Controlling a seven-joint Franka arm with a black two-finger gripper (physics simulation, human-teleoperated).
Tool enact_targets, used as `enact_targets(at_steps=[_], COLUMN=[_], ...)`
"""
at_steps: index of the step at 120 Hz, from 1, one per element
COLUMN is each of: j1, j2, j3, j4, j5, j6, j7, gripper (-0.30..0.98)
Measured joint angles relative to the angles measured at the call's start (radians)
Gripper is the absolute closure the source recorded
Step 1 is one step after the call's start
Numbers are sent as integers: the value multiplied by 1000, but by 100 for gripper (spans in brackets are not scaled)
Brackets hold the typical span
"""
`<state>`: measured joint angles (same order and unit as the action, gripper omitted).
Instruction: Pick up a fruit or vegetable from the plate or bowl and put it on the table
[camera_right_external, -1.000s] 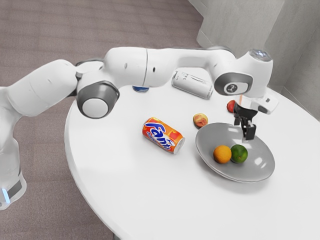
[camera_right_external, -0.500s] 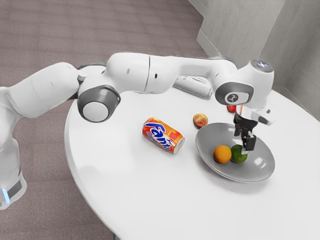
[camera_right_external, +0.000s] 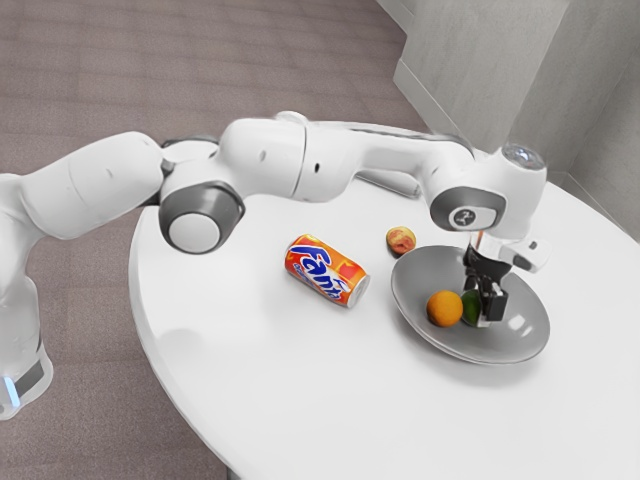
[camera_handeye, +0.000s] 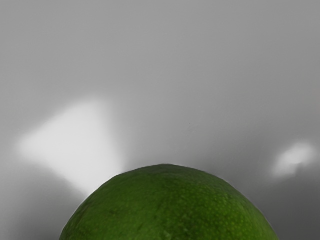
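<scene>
- Grey bowl (camera_right_external: 430, 268) on the white table (camera_right_external: 250, 370), exterior view: an orange (camera_right_external: 444, 309) and a green fruit (camera_right_external: 469, 309) lie in it, side by side.
- Exterior view: the end effector (camera_right_external: 482, 303) is low in the bowl, at the green fruit; its opening and any hold, I cannot tell.
- Wrist view: the green fruit's curved skin against grey bowl.

The tabletop (camera_right_external: 250, 360) was white and smooth, with a curved edge. On it stood a wide, shallow grey bowl (camera_right_external: 424, 277), toward the exterior view's right. An orange Fanta can (camera_right_external: 322, 268) lay on its side near the bowl, its pale metal end facing the bowl. A small yellow-and-red fruit (camera_right_external: 401, 239) sat just beside the bowl's rim. Farther back lay a white can (camera_right_external: 392, 183), partly hidden by the arm (camera_right_external: 385, 157).
</scene>
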<state>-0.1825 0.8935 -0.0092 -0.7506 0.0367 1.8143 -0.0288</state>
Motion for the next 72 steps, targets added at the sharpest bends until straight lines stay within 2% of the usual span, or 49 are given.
enact_targets(at_steps=[17, 29, 48, 72], j1=[1, 1, -31, -204], j2=[0, -22, -97, -178], j3=[0, 0, 0, 2], j4=[0, 0, -1, -7], j5=[1, 7, 18, 26], j6=[4, -2, -23, -48], j7=[-6, -11, -18, -24], gripper=[27, 36, 39, 37])
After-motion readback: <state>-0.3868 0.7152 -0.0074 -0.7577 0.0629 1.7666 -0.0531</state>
